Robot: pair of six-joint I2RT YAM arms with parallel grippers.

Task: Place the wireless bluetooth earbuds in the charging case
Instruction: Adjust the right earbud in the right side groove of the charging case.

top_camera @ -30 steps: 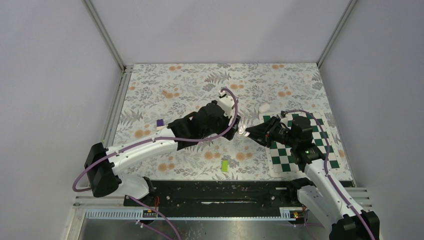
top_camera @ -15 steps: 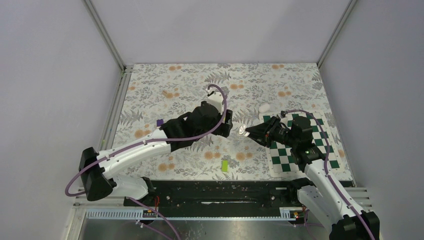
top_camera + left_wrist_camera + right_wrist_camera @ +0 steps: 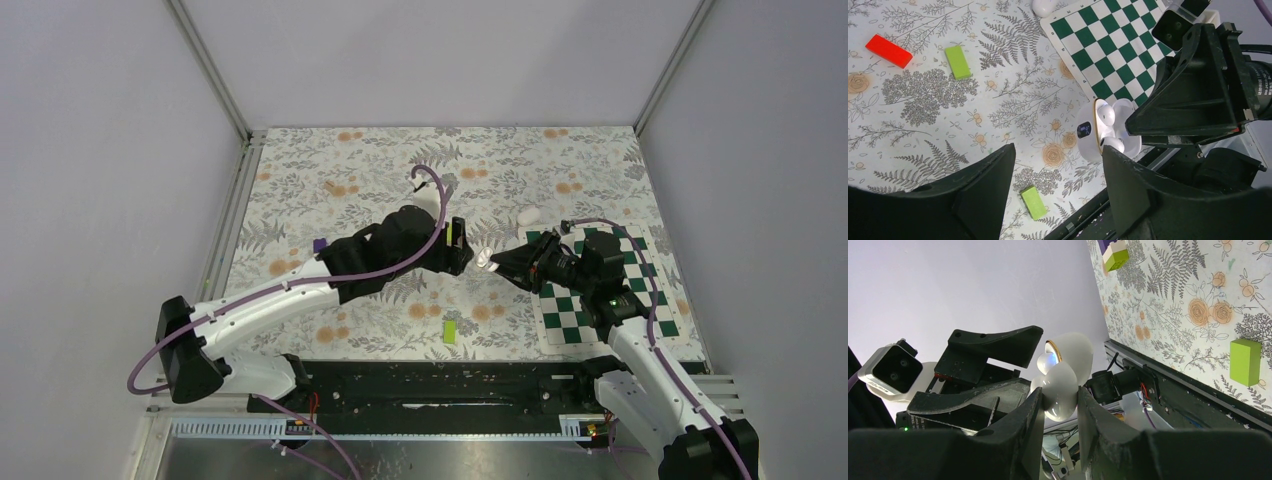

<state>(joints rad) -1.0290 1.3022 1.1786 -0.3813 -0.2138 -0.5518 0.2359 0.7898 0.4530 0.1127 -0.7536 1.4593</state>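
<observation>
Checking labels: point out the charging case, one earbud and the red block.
charging case (image 3: pixel 1084 148), left wrist view, shell below the dark display
earbud (image 3: pixel 1106 114), left wrist view, rounded head of the upper one
red block (image 3: pixel 889 50), left wrist view, middle of top face

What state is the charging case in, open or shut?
Open: the charging case, held in the right gripper, has its halves hinged apart, with both earbuds visible inside.

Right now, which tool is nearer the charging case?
Right. The right tool grips the charging case; the left tool is open, close beside it, holding nothing.
</observation>
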